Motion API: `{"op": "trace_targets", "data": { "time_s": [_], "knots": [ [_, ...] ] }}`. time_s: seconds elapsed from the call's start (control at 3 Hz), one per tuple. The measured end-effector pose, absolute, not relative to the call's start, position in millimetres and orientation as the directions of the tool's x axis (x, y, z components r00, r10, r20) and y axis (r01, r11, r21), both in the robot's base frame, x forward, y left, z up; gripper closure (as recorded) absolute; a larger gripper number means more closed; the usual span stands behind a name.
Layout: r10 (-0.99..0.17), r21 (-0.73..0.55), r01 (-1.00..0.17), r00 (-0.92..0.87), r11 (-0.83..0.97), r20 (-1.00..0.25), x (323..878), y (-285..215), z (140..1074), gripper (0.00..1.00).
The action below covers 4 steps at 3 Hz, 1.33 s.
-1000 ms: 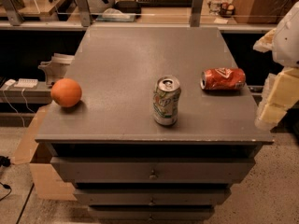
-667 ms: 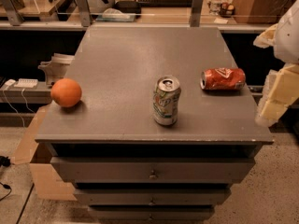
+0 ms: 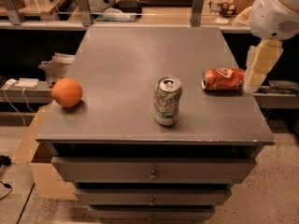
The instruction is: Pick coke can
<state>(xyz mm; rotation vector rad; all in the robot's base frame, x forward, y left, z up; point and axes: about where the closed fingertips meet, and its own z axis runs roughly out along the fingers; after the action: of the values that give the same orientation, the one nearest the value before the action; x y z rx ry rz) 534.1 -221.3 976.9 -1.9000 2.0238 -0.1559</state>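
Note:
The coke can [image 3: 223, 79] is red-orange with white script and lies on its side near the right edge of the grey cabinet top [image 3: 140, 55], silver top pointing left. My gripper [image 3: 259, 66] hangs from the white arm at the upper right. It is just to the right of the can's right end, with its lower tip close beside the can. A white-and-green can [image 3: 167, 101] stands upright near the front middle of the top.
An orange [image 3: 67, 92] sits near the left front edge. The cabinet has drawers [image 3: 152, 171] below its front edge. Shelving with clutter [image 3: 140, 6] runs behind it. A cardboard box [image 3: 39, 171] stands on the floor at the left.
My gripper has moved a little left, closer to the coke can's right end. The cans and the orange have not moved.

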Motion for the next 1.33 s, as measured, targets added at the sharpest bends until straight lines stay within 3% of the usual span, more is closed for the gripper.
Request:
{"op": "trace_targets", "data": {
  "time_s": [0.33, 1.0, 1.33],
  "knots": [
    [-0.98, -0.304, -0.952, 0.014, 0.048, -0.197, 579, -218, 962, 0.0],
    [-0.979, -0.314, -0.948, 0.012, 0.053, -0.201, 584, -217, 962, 0.0],
    [-0.98, -0.249, -0.968, 0.027, 0.023, -0.196, 592, -213, 936, 0.0]
  ]
}}
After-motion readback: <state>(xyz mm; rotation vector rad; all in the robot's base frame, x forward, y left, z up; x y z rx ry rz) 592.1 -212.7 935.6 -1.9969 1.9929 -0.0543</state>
